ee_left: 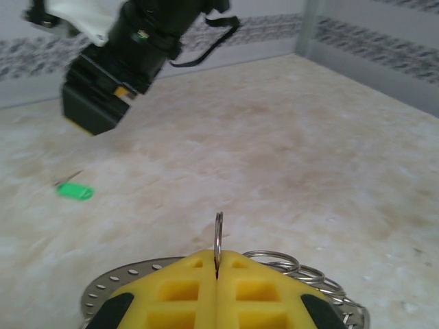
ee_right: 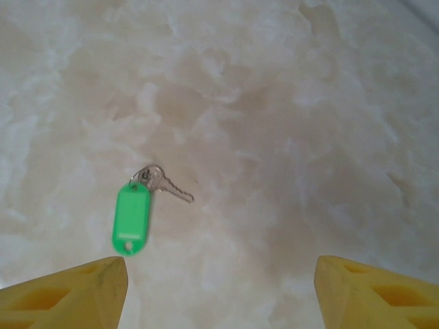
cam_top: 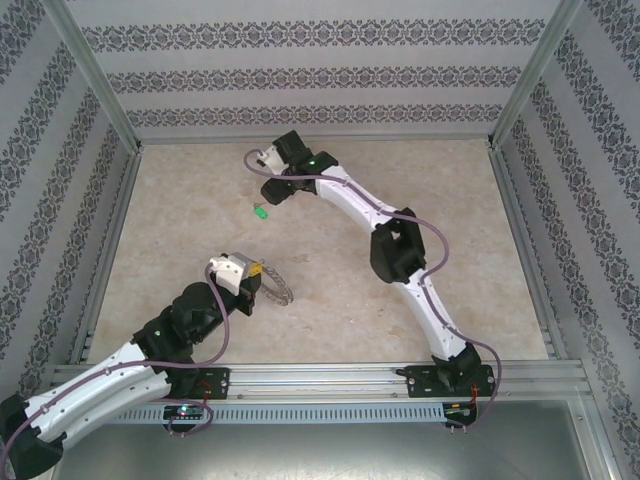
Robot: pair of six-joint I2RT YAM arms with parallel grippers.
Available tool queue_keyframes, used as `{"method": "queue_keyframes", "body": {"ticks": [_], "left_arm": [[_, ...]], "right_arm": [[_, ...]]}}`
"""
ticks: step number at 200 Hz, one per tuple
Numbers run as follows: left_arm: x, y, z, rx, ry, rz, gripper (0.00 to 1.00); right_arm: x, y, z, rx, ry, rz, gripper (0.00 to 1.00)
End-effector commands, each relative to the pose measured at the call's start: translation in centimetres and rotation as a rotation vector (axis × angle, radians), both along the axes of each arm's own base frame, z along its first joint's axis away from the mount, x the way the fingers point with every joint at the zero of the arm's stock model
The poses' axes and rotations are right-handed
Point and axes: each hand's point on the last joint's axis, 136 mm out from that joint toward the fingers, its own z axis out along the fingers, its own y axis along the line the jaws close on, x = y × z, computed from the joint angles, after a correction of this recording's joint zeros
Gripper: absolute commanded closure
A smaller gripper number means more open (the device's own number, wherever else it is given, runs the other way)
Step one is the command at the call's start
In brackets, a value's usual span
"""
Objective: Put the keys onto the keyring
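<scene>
Tiny key (ee_right: 170, 186): light, stiff, flat on bench (ee_right: 309, 103); green tag (ee_right: 130, 218) likely easiest hold. Above it right fingers (ee_right: 75, 288) spread; left fingers (ee_left: 182, 291) pinch keyring (ee_left: 219, 233) edge-on.

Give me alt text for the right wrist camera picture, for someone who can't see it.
A small silver key on a green tag lies flat on a beige marbled table. The right gripper is open, its yellow fingertips at the bottom corners.

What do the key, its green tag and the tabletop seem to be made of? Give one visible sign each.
Key: probably metal, silvery with a dull shine. Green tag: likely plastic, smooth, evenly bright colour. Tabletop: beige marble-like veining, matte; stone or printed laminate, cannot tell.
</scene>
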Motion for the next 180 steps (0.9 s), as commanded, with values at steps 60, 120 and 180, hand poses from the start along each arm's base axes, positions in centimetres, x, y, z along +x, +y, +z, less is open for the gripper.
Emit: {"method": "queue_keyframes", "body": {"ticks": [60, 120, 180], "left_arm": [[0.2, 5.8, 0.0, -0.035, 0.0, 0.287, 1.0], [0.0, 7.0, 1.9, -0.035, -0.061, 0.318, 1.0], [-1.3, 10.5, 5.2, 0.029, -0.178, 0.396, 1.0]], "right_arm": [[-0.3, 4.6, -1.9, 0.094, 0.032, -0.089, 0.34], [0.1, 5.5, -2.7, 0.119, 0.024, -0.127, 0.43], [-0.9, 5.5, -3.5, 0.082, 0.051, -0.133, 0.46]]}}
